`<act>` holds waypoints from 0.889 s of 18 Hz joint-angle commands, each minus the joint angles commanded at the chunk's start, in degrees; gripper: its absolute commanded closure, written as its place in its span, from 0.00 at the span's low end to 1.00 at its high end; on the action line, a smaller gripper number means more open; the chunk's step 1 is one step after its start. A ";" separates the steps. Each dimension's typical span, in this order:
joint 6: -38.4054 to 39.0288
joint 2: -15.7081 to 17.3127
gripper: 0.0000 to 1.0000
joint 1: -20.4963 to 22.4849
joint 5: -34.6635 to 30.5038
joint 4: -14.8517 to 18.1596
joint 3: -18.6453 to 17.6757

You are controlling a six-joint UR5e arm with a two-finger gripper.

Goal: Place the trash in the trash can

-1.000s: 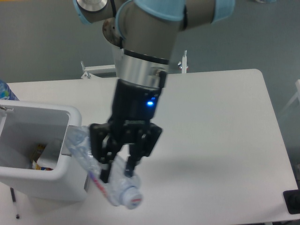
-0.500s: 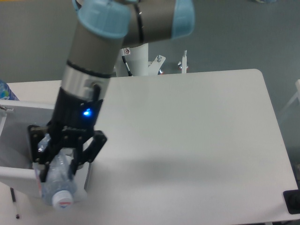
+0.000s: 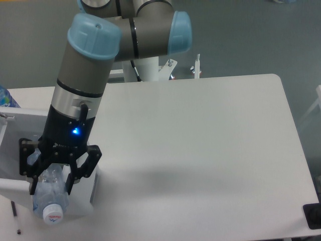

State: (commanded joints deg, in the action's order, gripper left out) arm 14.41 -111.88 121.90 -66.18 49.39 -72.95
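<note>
Your pincer (image 3: 50, 187) is clamped on the crushed bottle (image 3: 48, 198) above the trash can (image 3: 15, 123); judging by that, only the release remains

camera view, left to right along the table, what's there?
blue-labelled object at the left edge → white trash can → gripper holding the crushed clear plastic bottle → bare white table → dark object at the right edge

Arm hides trash can (image 3: 10, 188) interior
</note>
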 joint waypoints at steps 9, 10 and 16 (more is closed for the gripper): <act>-0.17 0.44 0.00 2.62 -0.01 0.09 0.71; -0.26 0.44 0.00 3.85 -0.01 0.09 0.62; -6.84 0.18 0.00 11.68 -0.01 0.09 -1.58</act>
State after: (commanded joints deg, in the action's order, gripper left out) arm 7.57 -111.71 133.58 -66.18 49.48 -74.52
